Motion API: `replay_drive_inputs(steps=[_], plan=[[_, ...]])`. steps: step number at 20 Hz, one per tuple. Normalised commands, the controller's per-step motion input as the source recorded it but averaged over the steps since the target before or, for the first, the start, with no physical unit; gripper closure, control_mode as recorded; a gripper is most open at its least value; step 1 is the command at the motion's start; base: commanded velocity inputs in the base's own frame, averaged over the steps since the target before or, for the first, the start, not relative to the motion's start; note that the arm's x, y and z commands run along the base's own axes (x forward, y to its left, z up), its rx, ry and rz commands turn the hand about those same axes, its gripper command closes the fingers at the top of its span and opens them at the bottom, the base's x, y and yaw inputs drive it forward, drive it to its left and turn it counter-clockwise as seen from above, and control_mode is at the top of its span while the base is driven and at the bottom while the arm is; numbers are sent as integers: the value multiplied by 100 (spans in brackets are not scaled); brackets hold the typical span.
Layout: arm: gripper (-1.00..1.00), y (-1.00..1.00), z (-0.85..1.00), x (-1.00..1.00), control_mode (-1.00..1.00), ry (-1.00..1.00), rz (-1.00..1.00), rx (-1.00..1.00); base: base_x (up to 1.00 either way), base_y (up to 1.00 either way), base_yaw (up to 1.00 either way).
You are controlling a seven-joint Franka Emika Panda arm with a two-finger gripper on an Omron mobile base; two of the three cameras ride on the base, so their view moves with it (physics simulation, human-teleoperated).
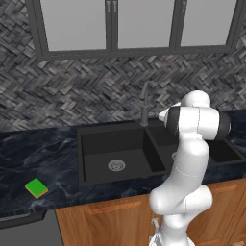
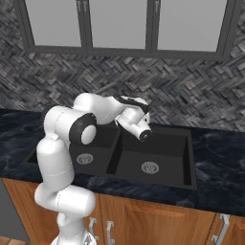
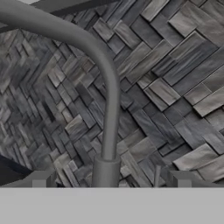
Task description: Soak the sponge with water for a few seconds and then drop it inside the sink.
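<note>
Herringbone tile fills my hand camera behind the faucet (image 3: 109, 100), jaws spread empty; the sponge (image 1: 36, 188) waits on the bench (image 1: 48, 153), left of the sink (image 1: 115, 144).

Even, soft rendered light fills the kitchen, with no glare and only faint shadows inside the black sink (image 1: 96, 144). The hand view is blurred, its faucet (image 3: 109, 109) soft-edged.

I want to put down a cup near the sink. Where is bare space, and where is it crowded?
Bare counter lies left of the sink, behind the sponge; more counter is free right of the sink in the right base view. It is crowded at the faucet, where the open hand sits.
</note>
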Motion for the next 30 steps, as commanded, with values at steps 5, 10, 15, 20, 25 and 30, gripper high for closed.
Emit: replay_drive_inputs(steps=[5, 10, 15, 20, 25, 30], plan=[[-100, 0, -15, 21, -100, -6, -4, 0, 0, 0, 0], [-100, -8, -1, 0, -100, -1, -3, 0, 0, 0, 0], [-100, -10, 0, 5, -100, -1, -2, 0, 0, 0, 0], [-100, -1, 0, 17, -100, 0, 0, 0, 0, 0, 0], [-100, 0, -5, 30, -100, 0, 0, 0, 0, 0, 0], [-100, 0, -17, 26, -100, 0, 0, 0, 0, 0, 0]])
